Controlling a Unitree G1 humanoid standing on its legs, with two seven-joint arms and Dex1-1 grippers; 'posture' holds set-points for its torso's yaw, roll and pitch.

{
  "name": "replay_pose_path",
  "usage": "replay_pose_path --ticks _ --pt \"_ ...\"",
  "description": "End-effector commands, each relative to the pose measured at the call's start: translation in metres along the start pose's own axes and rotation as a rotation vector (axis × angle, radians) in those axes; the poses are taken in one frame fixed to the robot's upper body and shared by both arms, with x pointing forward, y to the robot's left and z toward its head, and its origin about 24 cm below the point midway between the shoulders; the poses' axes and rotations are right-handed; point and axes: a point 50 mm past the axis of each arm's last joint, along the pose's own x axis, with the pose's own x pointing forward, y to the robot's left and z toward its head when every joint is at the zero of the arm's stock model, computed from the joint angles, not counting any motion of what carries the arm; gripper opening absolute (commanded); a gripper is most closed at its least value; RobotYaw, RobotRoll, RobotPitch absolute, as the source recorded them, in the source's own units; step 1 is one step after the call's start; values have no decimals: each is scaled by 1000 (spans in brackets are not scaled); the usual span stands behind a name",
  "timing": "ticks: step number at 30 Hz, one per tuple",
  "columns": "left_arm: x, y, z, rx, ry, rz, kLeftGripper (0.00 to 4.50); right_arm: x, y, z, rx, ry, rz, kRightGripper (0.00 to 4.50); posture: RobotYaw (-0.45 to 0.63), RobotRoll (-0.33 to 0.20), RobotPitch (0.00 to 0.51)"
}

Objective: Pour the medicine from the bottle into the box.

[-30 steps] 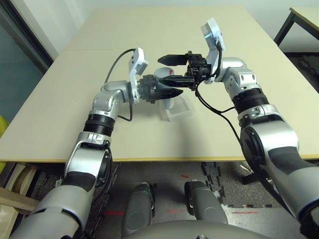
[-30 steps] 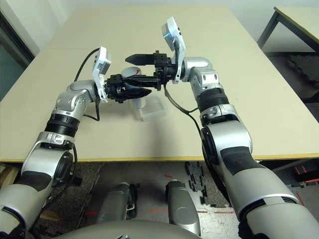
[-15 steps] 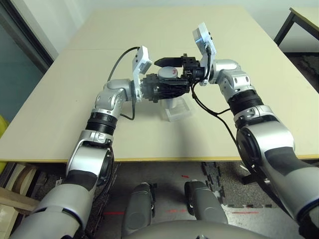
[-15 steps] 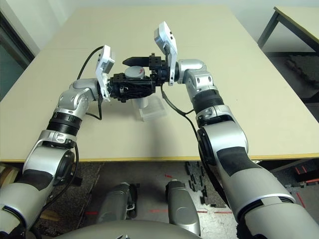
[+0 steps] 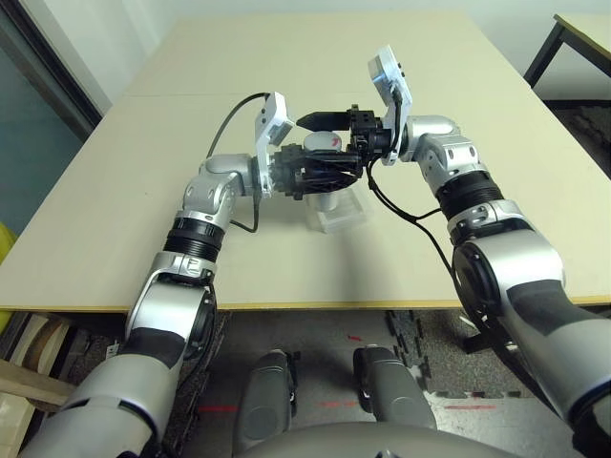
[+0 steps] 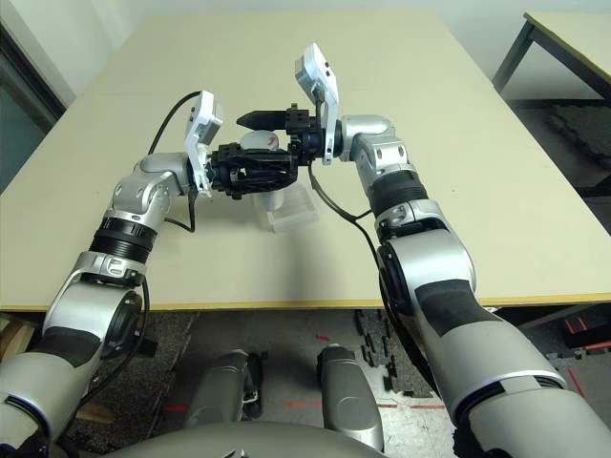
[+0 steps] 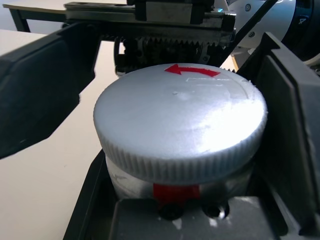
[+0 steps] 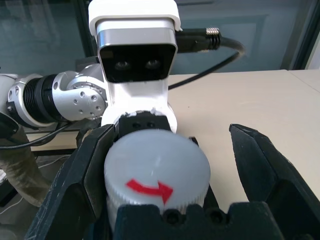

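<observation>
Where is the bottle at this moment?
The bottle is held above the table, in the left gripper, just over the clear box, with the open right gripper around its cap.

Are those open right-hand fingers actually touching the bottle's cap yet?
Cannot tell. In the right wrist view, one finger sits tight against the cap; the other stands clear of it.

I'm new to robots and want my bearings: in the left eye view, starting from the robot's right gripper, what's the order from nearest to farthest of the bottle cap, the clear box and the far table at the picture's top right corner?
1. Cap of the bottle: between the right gripper fingers.
2. Box: on the table just below.
3. Far table: away at the right.
</observation>
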Motion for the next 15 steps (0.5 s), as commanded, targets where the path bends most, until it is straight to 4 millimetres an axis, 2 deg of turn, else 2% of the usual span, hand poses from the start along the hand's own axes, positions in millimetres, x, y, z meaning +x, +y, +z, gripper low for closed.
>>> replay_pose_path --ticks 1,15 --pt "-6 0 4 47 5 -8 2685 -14 -6 -1 18 6 -71 4500 -192 0 87" --pt "-20 3 5 59 7 15 2685 -42 -11 -7 63 9 -175 4500 -184 0 77"
